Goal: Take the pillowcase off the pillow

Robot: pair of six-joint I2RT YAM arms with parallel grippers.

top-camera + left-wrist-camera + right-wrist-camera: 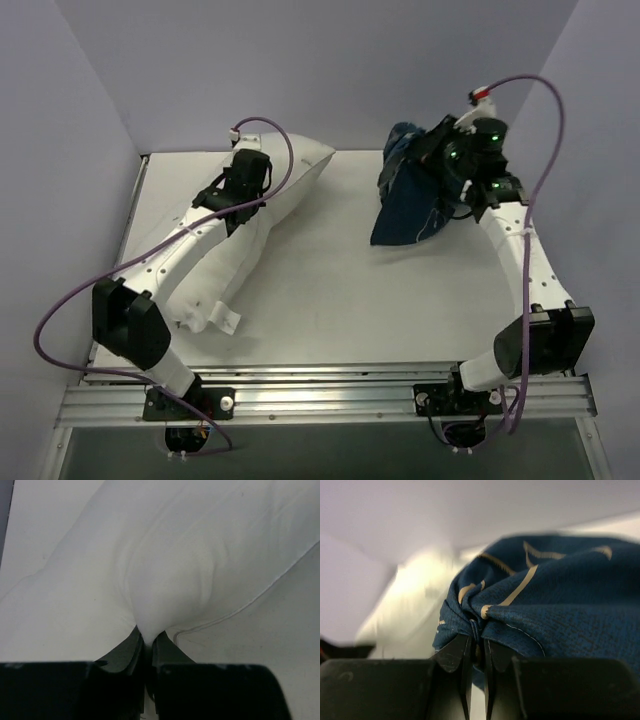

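The left pincer (148,642) pinched the pillow (300,170), which lay near-to-far along the tabletop (330,300). The right pincer (477,642) gripped the bunched pillowcase (405,200), well apart to the right.

We read no text, number or brand anywhere. Lines on the pillowcase (560,595) spell nothing legible, and the tag (229,321) ending the pillow (235,265) looks blank

Looks like a robot lab test cell, not a home: white tabletop (330,300) boxed in by plain pale-purple walls (300,70) behind it and on both sides, metal rail (330,395) along the tabletop's near edge with a left arm (170,255) and right arm (525,260) bolted on, purple cables (40,330) trailing.
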